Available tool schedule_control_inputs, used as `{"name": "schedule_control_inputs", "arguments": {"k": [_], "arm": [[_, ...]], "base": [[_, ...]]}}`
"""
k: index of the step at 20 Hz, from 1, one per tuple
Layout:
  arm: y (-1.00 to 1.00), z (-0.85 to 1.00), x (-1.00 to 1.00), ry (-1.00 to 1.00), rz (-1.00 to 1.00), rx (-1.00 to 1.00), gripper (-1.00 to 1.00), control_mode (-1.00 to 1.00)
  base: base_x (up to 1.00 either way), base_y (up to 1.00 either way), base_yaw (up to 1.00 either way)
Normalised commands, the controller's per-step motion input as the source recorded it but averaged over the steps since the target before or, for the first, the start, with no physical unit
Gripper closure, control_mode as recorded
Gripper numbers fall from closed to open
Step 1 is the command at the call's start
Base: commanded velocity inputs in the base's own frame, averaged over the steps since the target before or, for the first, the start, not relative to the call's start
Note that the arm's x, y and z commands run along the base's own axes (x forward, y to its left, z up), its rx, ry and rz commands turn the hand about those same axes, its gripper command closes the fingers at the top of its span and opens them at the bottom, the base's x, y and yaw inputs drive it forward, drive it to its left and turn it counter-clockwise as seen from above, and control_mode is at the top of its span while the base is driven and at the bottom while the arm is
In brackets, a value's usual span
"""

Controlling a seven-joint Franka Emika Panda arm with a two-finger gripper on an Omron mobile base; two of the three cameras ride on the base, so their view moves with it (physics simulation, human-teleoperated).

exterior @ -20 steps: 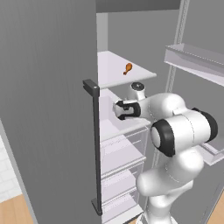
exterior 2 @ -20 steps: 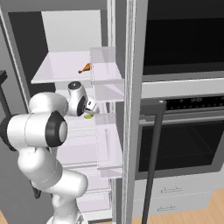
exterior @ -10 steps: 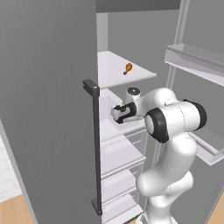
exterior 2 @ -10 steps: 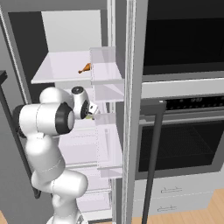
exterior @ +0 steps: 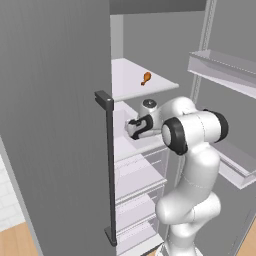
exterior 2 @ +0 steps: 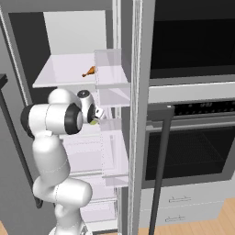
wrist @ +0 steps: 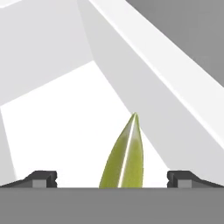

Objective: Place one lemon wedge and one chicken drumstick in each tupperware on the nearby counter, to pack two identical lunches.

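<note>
A tall matte grey fridge door (exterior: 55,125) stands swung wide at the left, flat and smooth, with a dark squared bar handle (exterior: 109,165) down its edge. Right of the door, inside the pale cabinet, a thin glossy white upper shelf (exterior: 130,82) carries a small orange-brown chicken drumstick (exterior: 146,78), rounded at one end and tapering to a narrow bone. Below that shelf the smooth white arm reaches in, and its tool (wrist: 112,178) sits over the next shelf (wrist: 65,131), a flat bright white panel. The two small dark fingertips (wrist: 41,178) stand wide apart, closed on nothing. Between them lies a lemon wedge (wrist: 124,157), a slim yellow-green pointed sliver with a pale central ridge, resting on the shelf. Right of the fridge is a black glass-fronted oven (exterior 2: 193,151) with a light grey bar handle.
</note>
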Motion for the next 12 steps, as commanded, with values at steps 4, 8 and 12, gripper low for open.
{"name": "schedule_control_inputs", "arguments": {"k": [4,8,12], "arm": [[0.09,-0.29,0.04,0.0,-0.02,0.0,-1.0,-1.0],[0.14,-0.48,0.0,0.01,-0.02,-0.01,1.0,-1.0],[0.07,-0.58,0.0,0.01,-0.03,-0.01,1.0,-1.0]], "base": [[0.0,0.0,0.0],[0.0,0.0,0.0],[0.0,0.0,0.0]]}}
